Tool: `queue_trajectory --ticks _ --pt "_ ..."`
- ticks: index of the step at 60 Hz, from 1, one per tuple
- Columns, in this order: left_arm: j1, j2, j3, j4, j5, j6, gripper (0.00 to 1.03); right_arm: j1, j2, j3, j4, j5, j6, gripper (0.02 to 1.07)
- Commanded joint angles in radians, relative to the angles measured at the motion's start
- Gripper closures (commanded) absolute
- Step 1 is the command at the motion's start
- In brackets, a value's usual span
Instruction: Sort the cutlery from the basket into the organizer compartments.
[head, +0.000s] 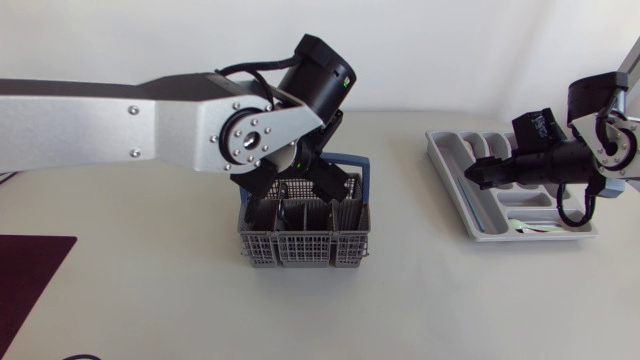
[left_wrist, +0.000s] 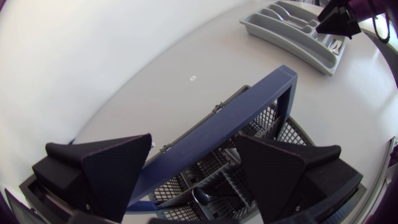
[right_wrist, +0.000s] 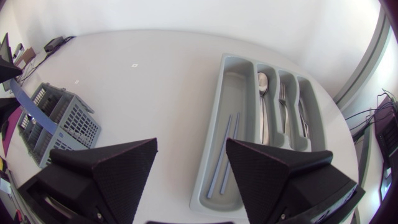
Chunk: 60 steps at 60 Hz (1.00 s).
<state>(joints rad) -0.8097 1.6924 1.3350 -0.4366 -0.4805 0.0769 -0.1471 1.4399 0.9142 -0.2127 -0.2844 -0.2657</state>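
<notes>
Left claw (left_wrist: 193, 140) is hanging spread wide over the one basket (head: 300, 245), a finger either side of its blue handle (left_wrist: 261, 99). A stretch of worktop (head: 430, 300) is lying between basket and organizer (right_wrist: 210, 124), where the right claw (right_wrist: 191, 143) is hovering spread and empty above two blue sticks (right_wrist: 224, 155), one spoon (right_wrist: 262, 84), one fork (right_wrist: 281, 93)

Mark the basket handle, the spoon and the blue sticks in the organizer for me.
basket handle (left_wrist: 236, 115), left wrist view, middle of the blue bar
spoon (right_wrist: 263, 81), right wrist view, its bowl
blue sticks (right_wrist: 226, 152), right wrist view, mid-shaft
</notes>
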Motion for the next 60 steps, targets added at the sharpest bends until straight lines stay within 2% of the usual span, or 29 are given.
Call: queue_trajectory --ticks 1,23,30,45,50,60 --pt "0.004 0.062 -0.013 -0.047 0.023 -0.057 0.22 0.007 -0.012 -0.031 -0.008 -0.002 -0.001 0.27" --pt "0.014 0.09 -0.002 -0.105 0.06 -0.083 0.67 0.007 -0.013 -0.037 -0.005 -0.002 -0.001 0.27" --pt "0.015 0.082 0.004 -0.122 0.089 -0.083 0.73 0.007 -0.013 -0.04 -0.005 -0.002 -0.001 0.27" --pt "0.017 0.041 -0.011 -0.126 0.094 -0.074 0.71 0.009 -0.015 -0.044 -0.005 -0.002 -0.004 0.27" --pt "0.015 0.027 -0.011 -0.126 0.094 -0.06 0.6 0.014 -0.018 -0.049 -0.005 -0.002 -0.006 0.27" --pt "0.001 -0.023 -0.017 -0.125 0.094 -0.031 0.31 0.035 -0.055 -0.069 -0.007 -0.036 -0.02 0.27"
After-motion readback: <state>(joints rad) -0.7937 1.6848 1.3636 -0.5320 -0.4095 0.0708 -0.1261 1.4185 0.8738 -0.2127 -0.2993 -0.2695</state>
